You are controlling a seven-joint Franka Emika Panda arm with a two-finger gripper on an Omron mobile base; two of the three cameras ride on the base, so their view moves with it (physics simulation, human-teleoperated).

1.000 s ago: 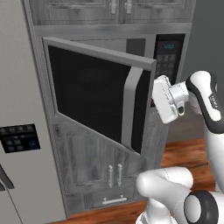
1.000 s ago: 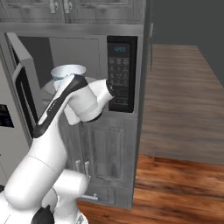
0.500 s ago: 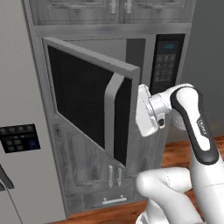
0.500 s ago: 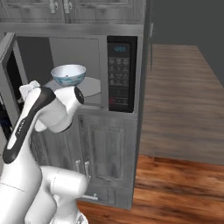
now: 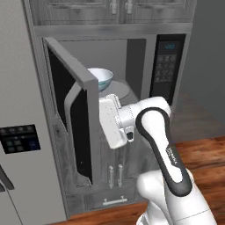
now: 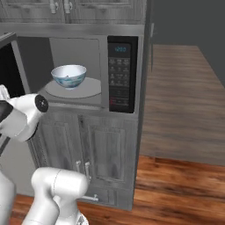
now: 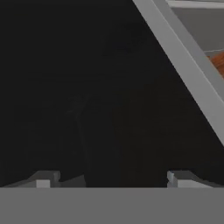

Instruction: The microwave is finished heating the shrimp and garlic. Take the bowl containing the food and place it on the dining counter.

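Observation:
The microwave point(image 5: 132, 52) stands with its black glass door point(image 5: 70, 114) swung wide open to the left. Inside, the white bowl with blue pattern point(image 5: 100, 79) point(image 6: 69, 75) sits upright on the grey turntable plate point(image 6: 83, 90). The shrimp and garlic are hidden inside the bowl. My white hand point(image 5: 112, 121) is below and in front of the bowl, close against the door's inner side. In the hand view my gripper point(image 7: 111, 179) is open, fingertips point(image 7: 43, 179) far apart, facing the black door glass point(image 7: 87, 87) with nothing between them. The dining counter is out of view.
The keypad panel point(image 6: 119, 72) with blue display lies right of the cavity. The grey fridge point(image 5: 17, 140) with its button panel stands to the left. Cabinet doors point(image 6: 101, 149) are under the microwave. Wooden floor point(image 6: 176, 176) stretches to the right.
The microwave door has swung from half open to wide open towards the left. My hand moved left with it, and the bowl now shows in the left base view.

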